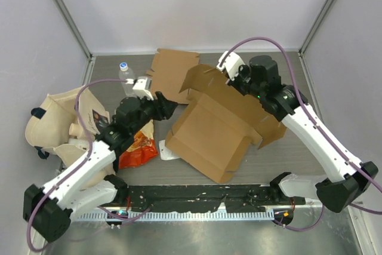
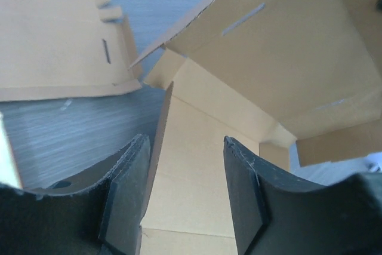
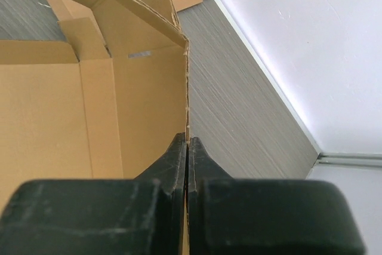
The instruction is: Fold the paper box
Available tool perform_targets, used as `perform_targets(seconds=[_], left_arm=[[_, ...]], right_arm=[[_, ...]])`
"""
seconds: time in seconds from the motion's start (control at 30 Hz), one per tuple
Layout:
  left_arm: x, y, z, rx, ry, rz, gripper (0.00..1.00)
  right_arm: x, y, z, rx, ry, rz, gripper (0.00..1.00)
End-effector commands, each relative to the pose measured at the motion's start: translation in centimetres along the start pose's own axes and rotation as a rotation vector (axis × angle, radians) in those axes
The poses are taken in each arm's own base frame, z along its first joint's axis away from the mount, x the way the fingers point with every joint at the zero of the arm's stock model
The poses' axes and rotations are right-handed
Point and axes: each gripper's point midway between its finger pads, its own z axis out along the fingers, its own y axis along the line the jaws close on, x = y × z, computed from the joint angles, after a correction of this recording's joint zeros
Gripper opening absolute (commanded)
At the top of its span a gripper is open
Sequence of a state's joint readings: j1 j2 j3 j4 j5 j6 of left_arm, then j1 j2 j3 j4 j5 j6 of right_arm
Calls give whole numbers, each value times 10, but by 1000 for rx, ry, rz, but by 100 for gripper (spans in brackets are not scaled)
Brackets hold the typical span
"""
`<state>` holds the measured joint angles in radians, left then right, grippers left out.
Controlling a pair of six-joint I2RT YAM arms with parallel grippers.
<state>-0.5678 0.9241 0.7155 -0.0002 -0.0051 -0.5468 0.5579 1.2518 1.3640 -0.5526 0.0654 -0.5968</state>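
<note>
The brown paper box [image 1: 215, 129] lies half folded in the middle of the table, its walls partly raised. My right gripper [image 1: 234, 83] is at the box's far side. In the right wrist view that gripper [image 3: 188, 144] is shut on the top edge of an upright box wall [image 3: 149, 94], the card pinched thin between the pads. My left gripper [image 1: 169, 107] is at the box's left corner. In the left wrist view it [image 2: 186, 147] stands open, a box panel [image 2: 197, 165] lies between and beyond its fingers [image 2: 128, 195], and neither pad presses on the panel.
A second flat sheet of cardboard [image 1: 173, 70] lies at the back. A plastic bottle [image 1: 124, 74] stands at the back left. A beige cloth bag [image 1: 57, 117] and an orange snack packet [image 1: 138, 146] lie to the left. Grey walls close in the table.
</note>
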Motion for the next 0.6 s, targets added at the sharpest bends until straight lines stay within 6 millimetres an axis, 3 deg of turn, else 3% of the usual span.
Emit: perform_targets(seconds=[0.0, 0.1, 0.3, 0.57], left_arm=[[23, -42, 37, 112, 99, 86, 57], [34, -52, 62, 26, 120, 149, 56], [31, -24, 89, -153, 54, 162, 58], [40, -1, 112, -199, 71, 204, 75]], right_arm=[[-16, -10, -23, 2, -99, 69, 1], [-8, -13, -29, 18, -91, 107, 1], [-6, -22, -44, 20, -125, 181, 1], [-12, -25, -47, -14, -134, 211, 1]])
